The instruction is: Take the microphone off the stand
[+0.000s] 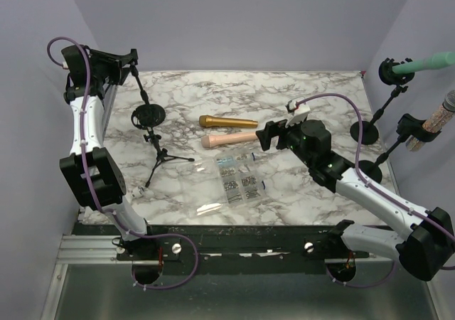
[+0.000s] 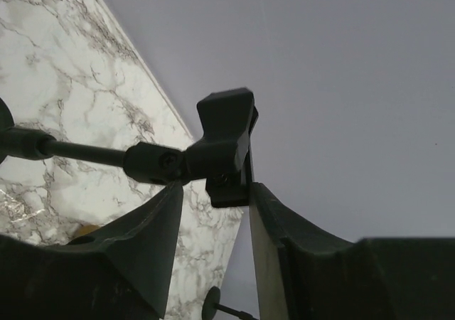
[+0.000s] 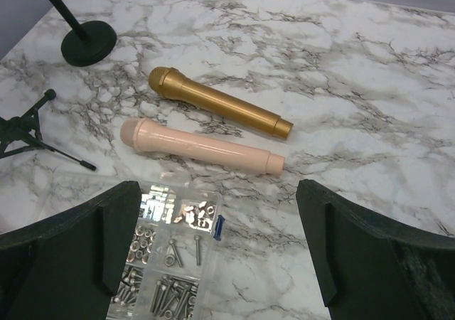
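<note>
My left gripper (image 1: 128, 58) is raised at the back left, closing on the black clip (image 2: 226, 121) at the top of a round-based stand (image 1: 149, 115). One finger is on each side of the clip, and no microphone sits in it. A gold microphone (image 1: 227, 121) and a pink microphone (image 1: 227, 141) lie side by side on the marble table. At the right edge, a green microphone (image 1: 430, 64) and a glittery microphone (image 1: 437, 121) sit in two more stands. My right gripper (image 1: 264, 136) hovers open just right of the pink microphone (image 3: 202, 148), holding nothing.
A small black tripod stand (image 1: 160, 156) stands left of centre. A clear box of screws (image 1: 238, 178) lies below the pink microphone and under my right gripper. Two round stand bases (image 1: 364, 131) sit near the right wall. Purple walls close in the table.
</note>
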`<act>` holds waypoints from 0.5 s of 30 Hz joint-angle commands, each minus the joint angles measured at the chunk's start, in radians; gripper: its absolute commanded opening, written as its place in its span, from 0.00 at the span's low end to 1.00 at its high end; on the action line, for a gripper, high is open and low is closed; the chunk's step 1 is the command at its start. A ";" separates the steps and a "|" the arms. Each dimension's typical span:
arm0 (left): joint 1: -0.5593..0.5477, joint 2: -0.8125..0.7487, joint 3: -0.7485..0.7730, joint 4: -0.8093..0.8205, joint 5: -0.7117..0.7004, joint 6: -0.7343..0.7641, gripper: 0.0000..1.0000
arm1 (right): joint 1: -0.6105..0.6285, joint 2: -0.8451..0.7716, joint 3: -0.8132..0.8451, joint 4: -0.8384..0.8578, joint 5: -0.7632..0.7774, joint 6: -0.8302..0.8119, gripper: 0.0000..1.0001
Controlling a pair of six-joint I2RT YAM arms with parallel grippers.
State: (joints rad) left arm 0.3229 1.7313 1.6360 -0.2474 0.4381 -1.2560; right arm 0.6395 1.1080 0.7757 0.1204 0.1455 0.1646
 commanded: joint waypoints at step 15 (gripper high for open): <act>-0.004 0.047 -0.080 0.006 -0.037 0.098 0.13 | 0.001 0.012 -0.006 0.038 0.022 -0.001 1.00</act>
State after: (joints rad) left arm 0.3202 1.7573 1.6356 -0.2008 0.4358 -1.2255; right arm 0.6395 1.1145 0.7757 0.1326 0.1455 0.1642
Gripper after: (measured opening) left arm 0.256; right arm 0.998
